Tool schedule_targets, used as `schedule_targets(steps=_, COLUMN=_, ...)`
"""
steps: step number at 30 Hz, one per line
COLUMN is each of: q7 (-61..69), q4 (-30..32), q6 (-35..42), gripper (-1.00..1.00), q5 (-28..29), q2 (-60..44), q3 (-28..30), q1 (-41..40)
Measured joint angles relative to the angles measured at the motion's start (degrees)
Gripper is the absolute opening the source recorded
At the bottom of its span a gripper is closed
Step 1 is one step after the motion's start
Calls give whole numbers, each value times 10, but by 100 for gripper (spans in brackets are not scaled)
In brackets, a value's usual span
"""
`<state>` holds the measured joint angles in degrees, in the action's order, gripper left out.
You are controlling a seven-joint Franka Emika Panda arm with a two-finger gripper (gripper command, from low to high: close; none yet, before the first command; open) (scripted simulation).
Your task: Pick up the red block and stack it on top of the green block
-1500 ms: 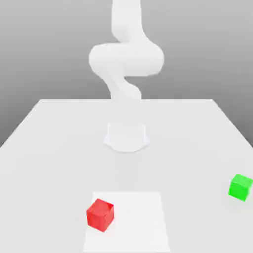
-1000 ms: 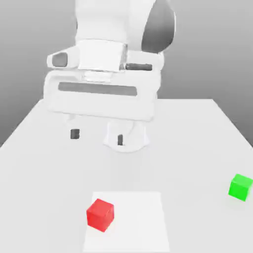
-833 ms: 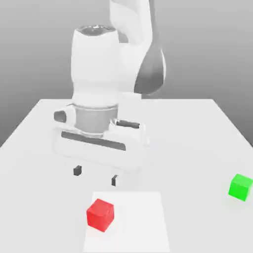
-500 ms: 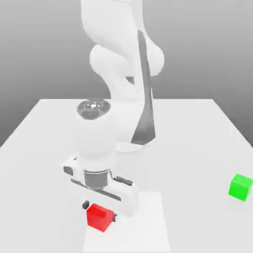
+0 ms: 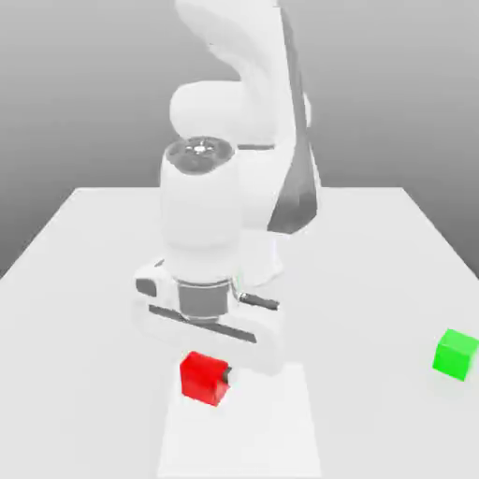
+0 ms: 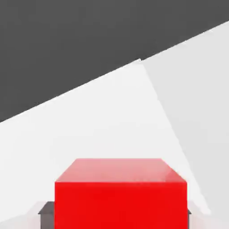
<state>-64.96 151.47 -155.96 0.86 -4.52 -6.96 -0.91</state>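
The red block (image 5: pixel 202 376) sits between the fingers of my gripper (image 5: pixel 207 379), which is shut on it just above the table. In the hand view the red block (image 6: pixel 120 197) is close up, with a dark fingertip (image 6: pixel 45 209) pressed against each side. The green block (image 5: pixel 456 354) rests on the table far off to the exterior view's right, apart from the arm.
A lighter white square patch (image 5: pixel 248 440) marks the table (image 5: pixel 84 281) under and in front of the held block. The robot's base and arm (image 5: pixel 253 168) rise behind the gripper at the middle of the table.
The hand came down over the red block and its fingers closed on it. The block now sits higher and a little toward the exterior view's right.
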Motion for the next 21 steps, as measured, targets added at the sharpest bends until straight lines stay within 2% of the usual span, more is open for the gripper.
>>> schedule_targets(steps=11, q7=-10, q4=-40, q6=55, gripper=-100, q5=13, q2=13, q3=-147, q1=264)
schedule_targets(steps=14, q7=-35, q4=-47, q6=28, gripper=-100, q5=47, q2=-23, q3=-144, q1=281)
schedule_targets(steps=17, q7=-72, q4=-51, q6=-21, gripper=-100, q5=99, q2=-81, q3=-115, q1=303)
schedule_targets(steps=18, q7=-79, q4=-52, q6=-32, gripper=100, q5=110, q2=-93, q3=-108, q1=308)
schedule_targets(steps=21, q7=-79, q4=-52, q6=-32, gripper=100, q5=110, q2=-93, q3=-108, q1=308)
